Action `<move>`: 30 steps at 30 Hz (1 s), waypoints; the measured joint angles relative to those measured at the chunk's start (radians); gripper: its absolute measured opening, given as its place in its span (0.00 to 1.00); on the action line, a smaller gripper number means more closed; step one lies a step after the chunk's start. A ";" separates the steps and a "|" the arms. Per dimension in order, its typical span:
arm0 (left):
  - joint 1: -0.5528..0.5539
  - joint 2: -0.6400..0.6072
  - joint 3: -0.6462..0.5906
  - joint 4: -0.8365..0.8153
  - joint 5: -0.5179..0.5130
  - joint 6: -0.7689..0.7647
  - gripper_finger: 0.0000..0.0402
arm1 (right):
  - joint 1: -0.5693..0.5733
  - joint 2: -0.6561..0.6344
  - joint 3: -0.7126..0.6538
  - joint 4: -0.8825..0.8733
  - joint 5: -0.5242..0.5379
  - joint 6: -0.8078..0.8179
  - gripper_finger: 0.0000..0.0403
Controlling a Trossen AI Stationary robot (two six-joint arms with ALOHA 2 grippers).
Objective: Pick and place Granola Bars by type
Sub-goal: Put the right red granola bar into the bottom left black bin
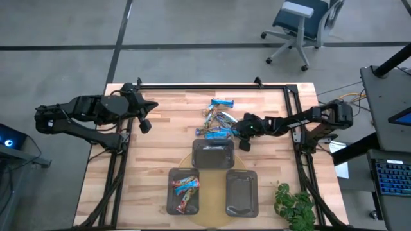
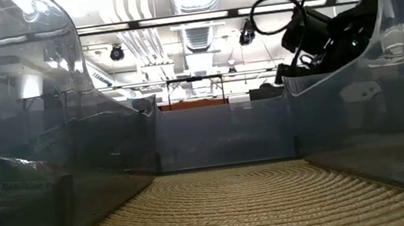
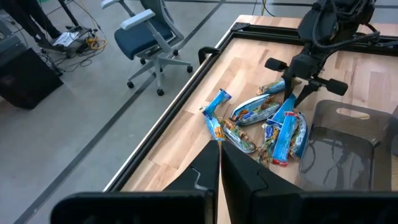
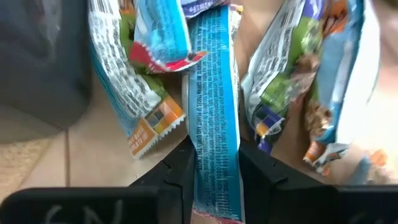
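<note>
A pile of granola bars (image 1: pixel 218 120) in blue, green and tan wrappers lies on the wooden table, just beyond the far tray (image 1: pixel 213 154). Several more bars (image 1: pixel 185 190) lie in the near left tray. My right gripper (image 4: pixel 214 168) reaches in from the table's right and is shut on one blue bar (image 4: pixel 214 93) at the pile's right side; it also shows in the left wrist view (image 3: pixel 292 93). My left gripper (image 3: pixel 219 177) hangs shut and empty above the table's left side (image 1: pixel 146 125). My right gripper pinches the blue bar by its two long edges (image 4: pixel 202 155), near the end facing the wrist. The fingers (image 4: pixel 258 177) slant down from the table's right and lie along the bar. The bar's far end is tucked under another blue wrapper (image 4: pixel 161 37) in the pile.
Three dark grey trays sit on a round woven mat (image 1: pixel 215 221) at the table's near middle; the near right tray (image 1: pixel 241 192) holds nothing. A potted plant (image 1: pixel 292 205) stands at the near right corner. A black frame rail (image 1: pixel 205 86) runs along the far edge.
</note>
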 joint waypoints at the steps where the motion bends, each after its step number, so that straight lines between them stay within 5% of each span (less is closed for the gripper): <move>1: 0.000 0.000 0.000 0.000 0.000 0.000 0.00 | 0.000 -0.010 0.007 -0.014 0.005 -0.005 0.19; 30: 0.000 0.000 0.000 -0.007 0.001 0.014 0.00 | -0.066 -0.250 0.259 -0.280 -0.010 -0.104 0.16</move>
